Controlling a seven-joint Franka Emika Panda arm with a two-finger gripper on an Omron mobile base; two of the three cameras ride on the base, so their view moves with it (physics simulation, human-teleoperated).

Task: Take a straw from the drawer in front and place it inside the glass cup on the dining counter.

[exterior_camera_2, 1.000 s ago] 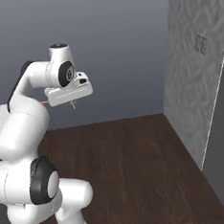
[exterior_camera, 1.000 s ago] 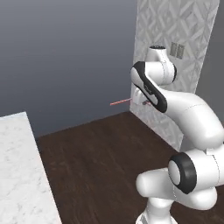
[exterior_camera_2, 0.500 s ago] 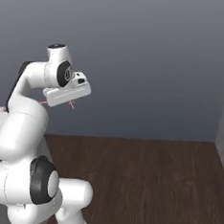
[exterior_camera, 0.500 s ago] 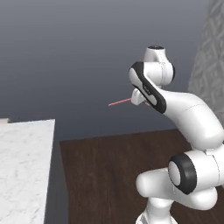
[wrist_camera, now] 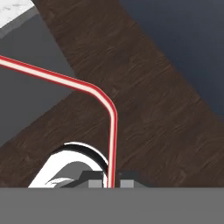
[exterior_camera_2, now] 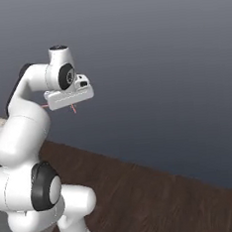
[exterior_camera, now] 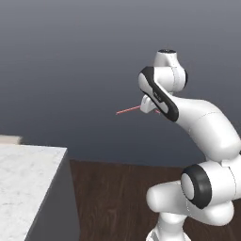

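Tool [wrist_camera: 110,183] pinches the straw [wrist_camera: 105,98], which bends sideways beyond it.

Your arm [exterior_camera: 202,127] is built of glossy white rounded shells joined by dark grey-black rings at the joints. A round cap with a dark top crowns it near the frame's upper middle. The white boxy hand [exterior_camera_2: 69,97] carries a small dark inset.

No text, label, brand, number or sign can be read anywhere in these views of the kitchen.
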